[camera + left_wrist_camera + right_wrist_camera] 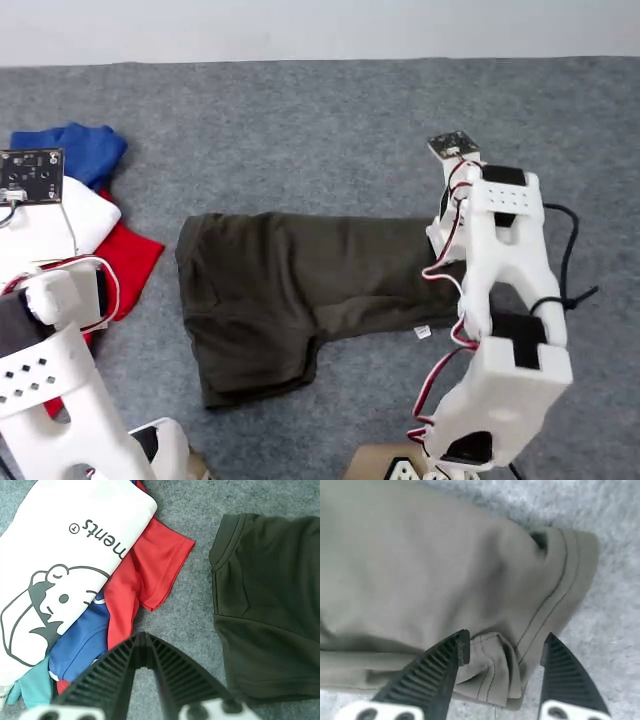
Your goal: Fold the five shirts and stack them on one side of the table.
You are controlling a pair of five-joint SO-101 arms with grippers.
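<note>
A dark olive shirt [300, 290] lies spread across the middle of the grey table, partly folded, its right end under the right arm. My right gripper [504, 645] is open, its fingers straddling a bunched hem of the olive shirt [445, 580]. A pile of shirts lies at the left edge: a white printed one [75, 555] on top, with red [150, 565], blue [80, 650] and teal [32, 687] cloth under it. My left gripper [144, 640] is shut and empty, above the pile.
The grey carpet-like table surface [330, 130] stretches bare along the back. In the high view the left arm [50, 380] stands at the front left over the pile, and the right arm [500, 300] covers the olive shirt's right end. A small board [32, 175] sits above the pile.
</note>
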